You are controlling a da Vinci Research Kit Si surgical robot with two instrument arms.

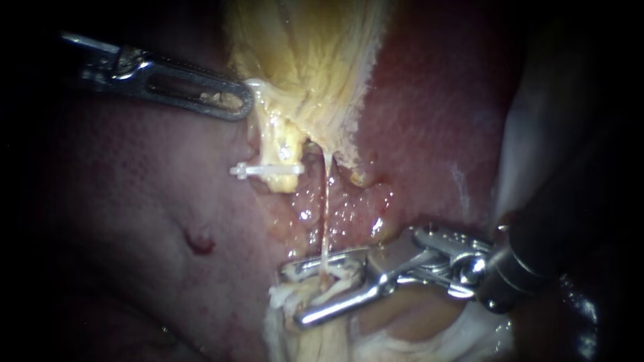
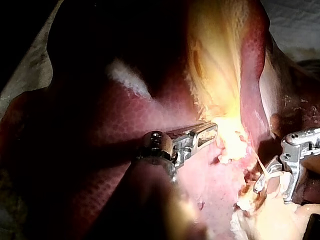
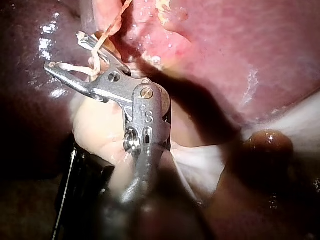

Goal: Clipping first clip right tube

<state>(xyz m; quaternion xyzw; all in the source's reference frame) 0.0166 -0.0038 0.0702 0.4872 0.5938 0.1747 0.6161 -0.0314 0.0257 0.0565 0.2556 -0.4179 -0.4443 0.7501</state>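
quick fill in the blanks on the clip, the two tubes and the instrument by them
1. Of the two tubes, the white clip sits on the ___ one.
2. The right instrument has its jaws ___, with a gap showing between them.
3. Between those jaws runs the thin tube, the ___ one of the two.

Missing words: left; open; right.
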